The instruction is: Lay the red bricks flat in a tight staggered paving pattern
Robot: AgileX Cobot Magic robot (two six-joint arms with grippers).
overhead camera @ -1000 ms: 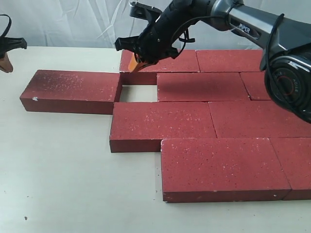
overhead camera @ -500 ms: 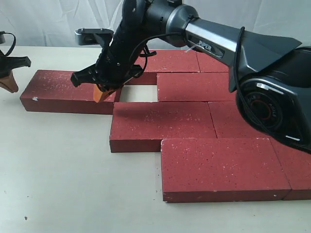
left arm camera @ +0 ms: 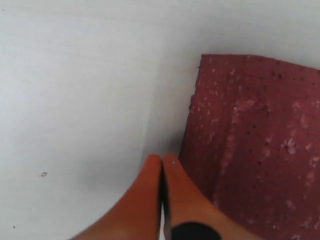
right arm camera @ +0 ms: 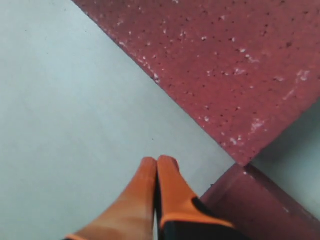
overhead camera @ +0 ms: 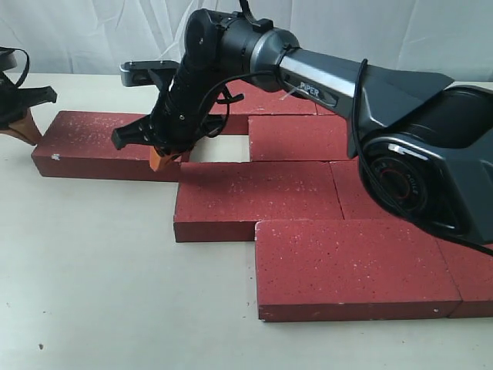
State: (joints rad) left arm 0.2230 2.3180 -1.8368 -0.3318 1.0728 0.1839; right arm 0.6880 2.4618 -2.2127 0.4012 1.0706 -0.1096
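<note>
Hanging at the far left of the exterior view, the left claw (overhead camera: 28, 132), black with orange rubbery fingertips, sits just off the short end of a lone dark red, white-speckled rectangular paving brick (overhead camera: 100, 139) that lies flat on the pale matte table (overhead camera: 92, 293). The left wrist view shows its two fingertips (left arm camera: 150, 190) pressed together with nothing between them. They are low over the table and just beside the lone brick's edge; whether they touch it I cannot tell.

Further right, the right claw (overhead camera: 159, 159), on a black and grey jointed arm (overhead camera: 323, 77) reaching across from the right, hangs at the lone brick's near right corner. Its fingertips (right arm camera: 145, 190) are likewise pinched together and empty. They are over bare table, close to where one brick's corner comes near the edge of another.

Just right of that corner is a small rectangular gap (overhead camera: 219, 148) of bare table. The lone brick's end bounds it on the left, a back-row brick (overhead camera: 269, 100) behind, a third-row brick (overhead camera: 308, 137) on the right and a second-row brick (overhead camera: 254, 196) in front.

The remaining red bricks lie flat, edge to edge, in staggered rows running rightward. The front brick (overhead camera: 347, 266) is offset to the right of the second-row brick.
</note>
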